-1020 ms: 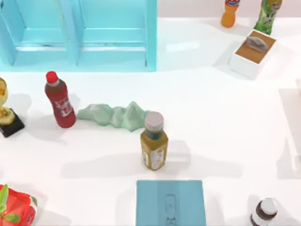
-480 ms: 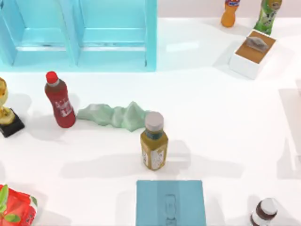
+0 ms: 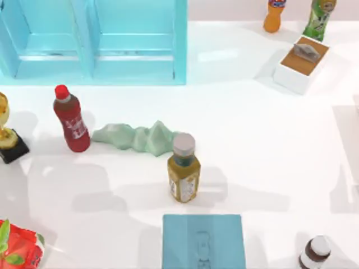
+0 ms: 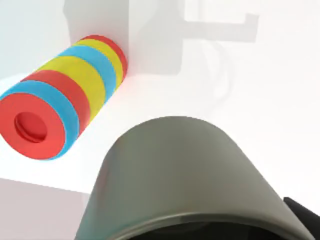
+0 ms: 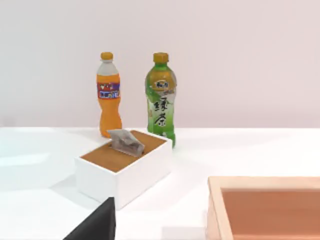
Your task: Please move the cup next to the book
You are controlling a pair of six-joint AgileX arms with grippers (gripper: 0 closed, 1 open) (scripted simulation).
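Grey-green cup at the left claw is to go next to the book [image 3: 203, 241]; claw states: cannot tell.

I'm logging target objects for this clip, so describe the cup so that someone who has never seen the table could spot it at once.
Start from the large turquoise cabinet at the back of the table, then go forward along the top view's left edge. There stands a trophy, left of the red-capped bottle; the cup is out of that view, at the left gripper. Unlike the bottles, it is a plain grey-green, round, tapered cup.
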